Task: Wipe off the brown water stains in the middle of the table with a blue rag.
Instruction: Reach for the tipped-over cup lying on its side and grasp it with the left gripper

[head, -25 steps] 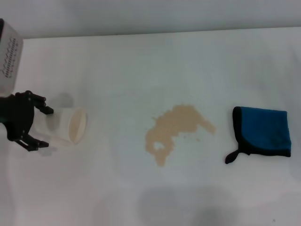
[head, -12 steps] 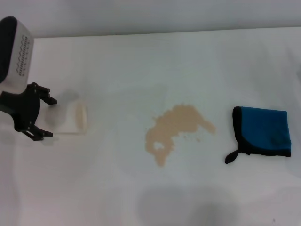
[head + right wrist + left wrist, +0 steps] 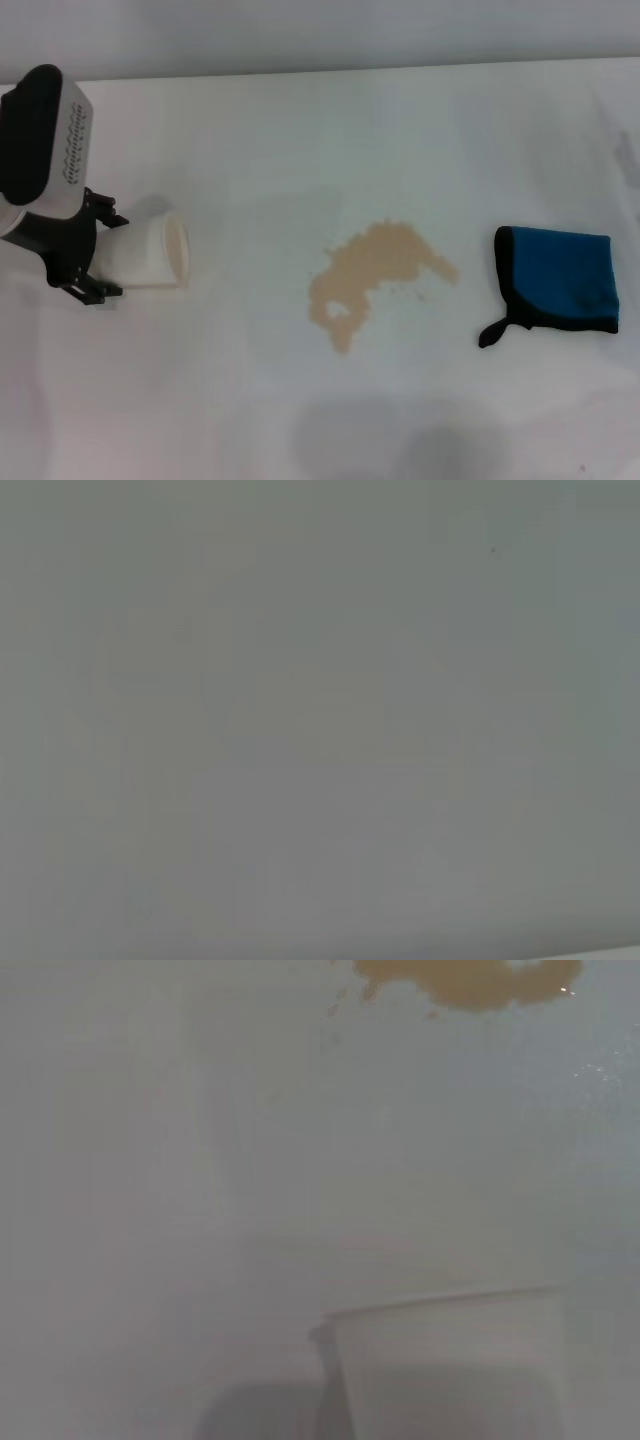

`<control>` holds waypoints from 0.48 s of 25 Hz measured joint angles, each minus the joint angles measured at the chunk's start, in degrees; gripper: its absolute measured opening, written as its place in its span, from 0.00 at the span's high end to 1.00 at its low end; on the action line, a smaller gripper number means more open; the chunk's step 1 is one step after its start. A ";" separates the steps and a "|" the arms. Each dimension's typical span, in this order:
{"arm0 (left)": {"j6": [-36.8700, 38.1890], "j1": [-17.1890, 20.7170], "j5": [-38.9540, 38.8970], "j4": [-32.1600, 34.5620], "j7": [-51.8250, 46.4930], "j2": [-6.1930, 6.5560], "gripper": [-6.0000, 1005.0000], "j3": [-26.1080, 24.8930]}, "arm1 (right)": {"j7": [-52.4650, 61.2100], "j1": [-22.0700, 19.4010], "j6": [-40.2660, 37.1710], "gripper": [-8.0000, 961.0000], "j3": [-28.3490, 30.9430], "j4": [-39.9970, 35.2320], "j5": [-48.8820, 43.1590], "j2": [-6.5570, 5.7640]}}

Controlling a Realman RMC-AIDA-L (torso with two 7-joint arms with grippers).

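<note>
The brown water stains [image 3: 375,270] lie in the middle of the white table [image 3: 300,130]; they also show in the left wrist view [image 3: 465,980]. The blue rag [image 3: 560,278], black-edged with a loop tab, lies flat to the right of the stains, untouched. My left gripper [image 3: 103,255] is at the far left, its black fingers open around the base of a white paper cup [image 3: 150,254] that lies on its side with its mouth towards the stains. The cup also shows in the left wrist view [image 3: 450,1360]. My right gripper is out of view; the right wrist view shows only a plain grey surface.
The table's far edge [image 3: 320,68] runs along the top of the head view. Bare tabletop lies between the cup and the stains, and between the stains and the rag.
My left arm has swung further into view, and its gripper has shifted slightly lower and to the right at the cup. The cup has turned and moved a little with it. Stains and rag are unchanged.
</note>
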 joint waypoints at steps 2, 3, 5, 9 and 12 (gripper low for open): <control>0.59 -0.01 -0.02 -0.14 0.02 -0.15 0.13 -0.04 | -0.04 0.24 -0.47 0.19 -0.23 -0.10 0.00 -0.05; 0.77 -0.02 -0.08 -0.20 0.02 -0.22 0.13 -0.10 | -0.08 0.33 -0.66 0.19 -0.42 -0.13 0.00 -0.05; 1.13 -0.03 -0.67 -0.24 -0.09 -0.41 0.13 -0.25 | -0.23 0.46 -1.54 0.19 -1.33 -0.66 -0.01 0.00; 1.63 -0.03 -1.31 -0.23 -0.86 -0.94 0.13 -0.27 | -0.13 0.85 -3.30 0.19 -2.26 -1.42 -0.04 0.15; 1.72 -0.03 -1.33 0.06 -2.24 -1.29 0.13 -0.28 | -0.13 1.02 -3.29 0.19 -2.28 -1.45 -0.07 0.16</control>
